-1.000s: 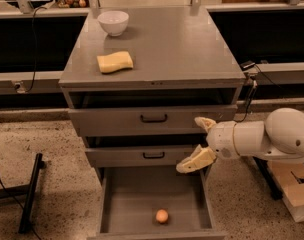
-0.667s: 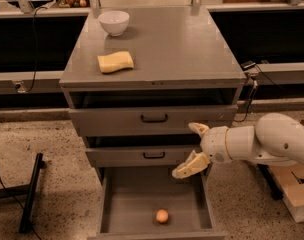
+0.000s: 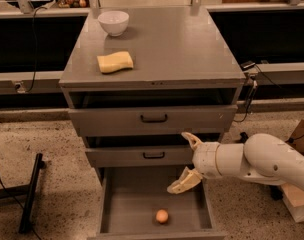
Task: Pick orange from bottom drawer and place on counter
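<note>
The orange [image 3: 162,216] lies on the floor of the pulled-out bottom drawer [image 3: 121,204], near its front middle. My gripper [image 3: 184,161] comes in from the right on a white arm. It hangs over the drawer's back right part, in front of the middle drawer, above and a little right of the orange. Its two tan fingers are spread apart with nothing between them. The grey counter [image 3: 177,44] tops the cabinet.
A white bowl [image 3: 113,22] and a yellow sponge [image 3: 115,62] sit on the counter's left side. Two shallower drawers with black handles [image 3: 154,118] are partly open above. A black stand [image 3: 29,194] is on the floor at left, a wooden box [image 3: 298,204] at right.
My gripper has moved left and down, from beside the cabinet's right edge to over the open bottom drawer. The orange has not moved.
</note>
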Available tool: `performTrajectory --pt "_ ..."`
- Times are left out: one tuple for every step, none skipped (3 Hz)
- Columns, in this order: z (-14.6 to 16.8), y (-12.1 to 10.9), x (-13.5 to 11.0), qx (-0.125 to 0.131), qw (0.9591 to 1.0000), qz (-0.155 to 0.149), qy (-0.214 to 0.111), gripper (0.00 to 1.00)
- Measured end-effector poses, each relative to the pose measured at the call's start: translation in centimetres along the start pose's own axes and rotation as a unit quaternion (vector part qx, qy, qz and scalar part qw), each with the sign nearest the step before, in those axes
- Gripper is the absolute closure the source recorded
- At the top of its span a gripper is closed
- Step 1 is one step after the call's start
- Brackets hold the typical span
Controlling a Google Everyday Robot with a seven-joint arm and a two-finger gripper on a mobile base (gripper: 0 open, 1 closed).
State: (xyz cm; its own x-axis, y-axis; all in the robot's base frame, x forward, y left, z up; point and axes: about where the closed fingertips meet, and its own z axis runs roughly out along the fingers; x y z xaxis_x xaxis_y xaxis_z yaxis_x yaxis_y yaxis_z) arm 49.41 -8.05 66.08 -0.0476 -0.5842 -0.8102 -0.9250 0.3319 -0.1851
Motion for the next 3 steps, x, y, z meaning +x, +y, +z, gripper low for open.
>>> performTrajectory --pt "0.0 0.0 0.0 0.0 1.0 0.0 0.0 0.0" --pt "0.9 -1.3 3.7 0.001 1.0 0.006 0.005 0.0" --pt "2.6 -3.3 10.3 -0.011 0.9996 -0.009 0.025 0.0"
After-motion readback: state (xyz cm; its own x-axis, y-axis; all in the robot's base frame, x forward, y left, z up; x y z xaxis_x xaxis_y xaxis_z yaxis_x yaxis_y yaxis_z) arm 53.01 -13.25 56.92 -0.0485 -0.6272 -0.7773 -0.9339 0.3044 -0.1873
